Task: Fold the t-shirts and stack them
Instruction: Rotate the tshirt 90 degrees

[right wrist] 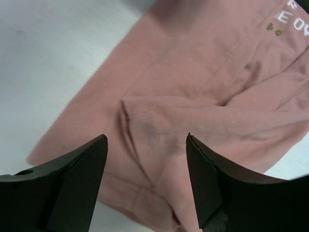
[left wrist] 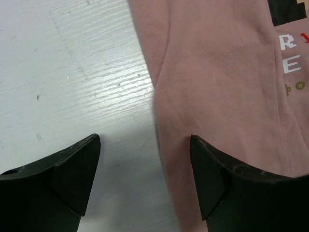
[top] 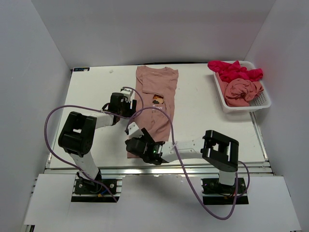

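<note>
On white table point(top: 207, 121), pink t-shirt point(top: 157, 87) lies centre, folded narrow, long axis near-to-far, collar at far end; left gripper point(left wrist: 145, 145), jaws wide apart, straddles its left edge, right gripper point(right wrist: 147, 140), also spread wide, hovers over near hem end.

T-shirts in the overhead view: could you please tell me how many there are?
3. One salmon-pink t-shirt lies spread mid-table; a magenta-red t-shirt and a bunched salmon-pink t-shirt sit in the white mesh basket, which may hide more.
</note>
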